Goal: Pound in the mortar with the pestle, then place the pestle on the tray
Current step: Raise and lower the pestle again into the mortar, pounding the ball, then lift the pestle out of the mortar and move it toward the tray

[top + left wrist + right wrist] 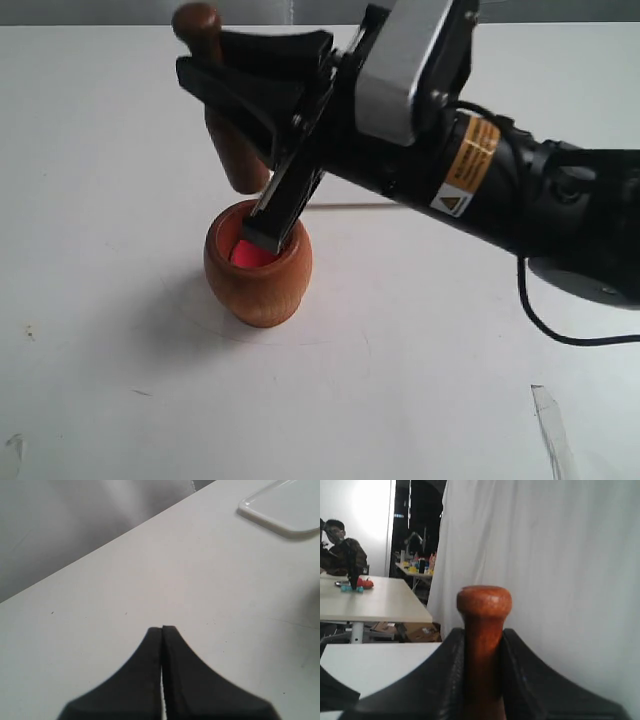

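The reddish-brown mortar point(258, 268) stands upright on the white table, a red ball point(249, 254) showing inside. My right gripper point(203, 70) is shut on the pestle point(237, 158) and holds it tilted, knob up. Its thick blunt end hangs just above and behind the mortar's rim. In the right wrist view the knob of the pestle point(484, 602) rises between the two black fingers of my right gripper point(483, 635). My left gripper point(162, 628) is shut and holds nothing; it hovers over bare table. A corner of the white tray point(285, 505) lies beyond it. The exterior view shows only the tray's front edge, behind the mortar, and not the left gripper.
My right arm point(520, 190) reaches in from the right, and a black cable point(535, 318) hangs under it. A strip of clear tape point(552, 425) sits near the table's front right. A white curtain point(560, 570) hangs behind the table.
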You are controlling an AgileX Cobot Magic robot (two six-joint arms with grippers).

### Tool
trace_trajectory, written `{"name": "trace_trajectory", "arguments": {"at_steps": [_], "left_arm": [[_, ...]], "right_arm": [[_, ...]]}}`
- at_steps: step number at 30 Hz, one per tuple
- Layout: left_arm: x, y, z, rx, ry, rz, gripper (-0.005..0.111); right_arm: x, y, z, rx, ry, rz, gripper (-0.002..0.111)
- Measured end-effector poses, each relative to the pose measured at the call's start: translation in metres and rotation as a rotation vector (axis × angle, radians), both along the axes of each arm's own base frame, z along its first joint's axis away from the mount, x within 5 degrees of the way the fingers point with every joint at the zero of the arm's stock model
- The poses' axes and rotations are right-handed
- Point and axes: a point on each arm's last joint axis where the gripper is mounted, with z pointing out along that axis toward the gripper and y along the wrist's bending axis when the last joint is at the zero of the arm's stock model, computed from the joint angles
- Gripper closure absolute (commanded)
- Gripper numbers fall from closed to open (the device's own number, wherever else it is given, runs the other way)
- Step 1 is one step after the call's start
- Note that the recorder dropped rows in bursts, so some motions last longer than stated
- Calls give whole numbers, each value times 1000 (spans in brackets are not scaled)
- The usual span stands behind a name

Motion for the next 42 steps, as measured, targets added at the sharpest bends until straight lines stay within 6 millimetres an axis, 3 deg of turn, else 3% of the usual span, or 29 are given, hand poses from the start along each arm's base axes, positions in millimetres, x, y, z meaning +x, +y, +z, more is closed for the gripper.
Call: {"name": "trace_trajectory", "arguments": {"at_steps": [3, 7, 10, 18, 22, 27, 32, 38, 42], "left_arm": [[0, 0, 0, 0, 0, 0, 107], [0, 0, 0, 0, 0, 0, 107], [0, 0, 0, 0, 0, 0, 107], [0, 0, 0, 0, 0, 0, 107], [0, 0, 0, 0, 0, 0, 107], [0, 0, 0, 0, 0, 0, 107], [0, 0, 0, 0, 0, 0, 107], [0, 0, 0, 0, 0, 0, 107], [0, 0, 0, 0, 0, 0, 107]], "right_arm": [[-3, -5, 11, 16, -26, -7, 108], [1, -1, -1, -46, 1, -20, 108], [7, 6, -22, -103, 46, -25, 108], [22, 22, -103, -247, 212, -42, 108], [25, 25, -115, -206, 248, -46, 108], [25, 25, -116, -179, 252, -43, 108], [24, 23, -98, -183, 178, -53, 108], [15, 7, -23, -64, -51, -102, 108], [12, -17, 25, -50, -161, -273, 108]]}}
